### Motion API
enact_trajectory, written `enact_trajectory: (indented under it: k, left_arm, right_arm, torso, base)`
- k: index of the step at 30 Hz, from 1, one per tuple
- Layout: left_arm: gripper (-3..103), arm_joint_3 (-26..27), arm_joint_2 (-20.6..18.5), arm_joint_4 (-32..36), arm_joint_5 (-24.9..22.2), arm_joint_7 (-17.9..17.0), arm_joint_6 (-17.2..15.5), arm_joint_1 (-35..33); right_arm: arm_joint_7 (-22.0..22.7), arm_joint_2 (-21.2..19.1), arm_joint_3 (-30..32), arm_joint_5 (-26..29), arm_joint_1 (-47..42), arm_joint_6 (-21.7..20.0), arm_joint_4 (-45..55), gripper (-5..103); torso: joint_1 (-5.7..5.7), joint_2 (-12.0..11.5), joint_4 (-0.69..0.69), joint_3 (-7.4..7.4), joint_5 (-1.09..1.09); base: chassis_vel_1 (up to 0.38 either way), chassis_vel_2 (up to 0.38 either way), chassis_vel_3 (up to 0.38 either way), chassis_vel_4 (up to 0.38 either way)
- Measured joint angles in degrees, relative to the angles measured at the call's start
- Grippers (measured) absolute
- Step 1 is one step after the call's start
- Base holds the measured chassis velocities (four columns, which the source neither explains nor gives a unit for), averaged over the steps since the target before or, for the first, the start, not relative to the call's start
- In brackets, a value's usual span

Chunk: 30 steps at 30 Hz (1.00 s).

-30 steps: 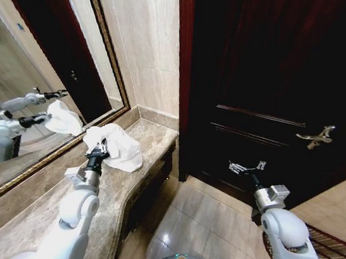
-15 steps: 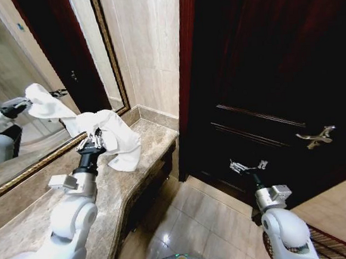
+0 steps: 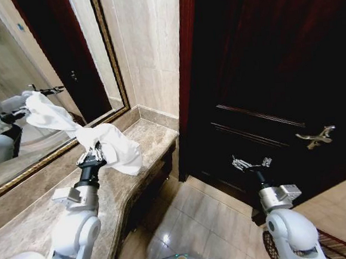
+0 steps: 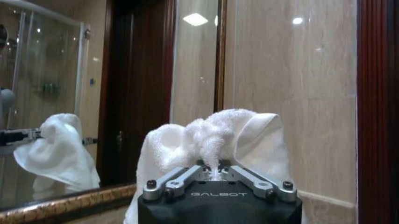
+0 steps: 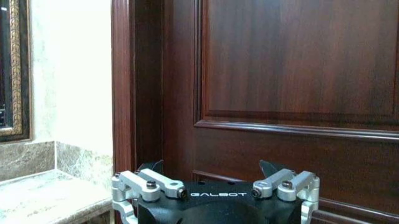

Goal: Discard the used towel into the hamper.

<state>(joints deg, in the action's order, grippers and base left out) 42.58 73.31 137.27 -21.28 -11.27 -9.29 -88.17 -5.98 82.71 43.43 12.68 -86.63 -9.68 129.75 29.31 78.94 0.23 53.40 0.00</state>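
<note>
The white towel (image 3: 115, 147) hangs bunched from my left gripper (image 3: 94, 153), which is shut on it and holds it lifted just above the marble counter (image 3: 37, 227). In the left wrist view the towel (image 4: 212, 133) spills over both sides of the left gripper (image 4: 215, 170). My right gripper (image 3: 251, 163) is open and holds nothing, low in front of the dark door; in the right wrist view the right gripper (image 5: 212, 168) has its jaws spread wide. A reddish-brown woven edge at the lower right corner looks like the hamper (image 3: 344, 245), mostly cut off behind my right arm.
A gold-framed mirror (image 3: 30, 69) behind the counter reflects the arm and towel. The dark wooden door (image 3: 263, 62) with a metal handle (image 3: 316, 137) stands ahead on the right. Tiled floor (image 3: 204, 223) lies between the counter and the door.
The towel was already held up in the left gripper a second ago; the left gripper has moved it a little and still holds it hanging. The right arm has risen slightly.
</note>
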Motion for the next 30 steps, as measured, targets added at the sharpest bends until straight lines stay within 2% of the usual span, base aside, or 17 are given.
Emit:
enact_trajectory:
  k: [5,7,13,30]
  left_arm:
    - [4,0.24,0.69,-0.03,0.14,1.29,1.17,-1.59]
    - [4,0.89,1.14,-0.03,0.12,3.92,1.73,-2.19]
    - [4,0.84,1.22,-0.17,0.24,5.78,2.12,-2.78]
    - [4,0.97,1.19,-0.89,1.14,6.10,2.53,-2.35]
  right_arm:
    - [-0.01,-0.15,0.42,1.17,-0.25,-0.04,0.20,100]
    - [-0.27,-0.26,0.87,1.43,-0.41,-0.15,0.20,100]
    - [-0.52,-0.54,1.29,1.53,-0.76,-1.06,0.80,100]
    - [-1.69,-0.54,1.25,1.44,-1.22,-0.97,0.80,100]
  torso:
    - [0.00,0.00,0.00,0.00,0.00]
    - [0.00,0.00,0.00,0.00,0.00]
    - [0.00,0.00,0.00,0.00,0.00]
    - [0.01,0.00,0.00,0.00,0.00]
  base:
    - [0.000,0.000,0.000,0.000]
    - [0.000,0.000,0.000,0.000]
    - [0.000,0.000,0.000,0.000]
    - [0.015,-0.017,-0.019,0.019]
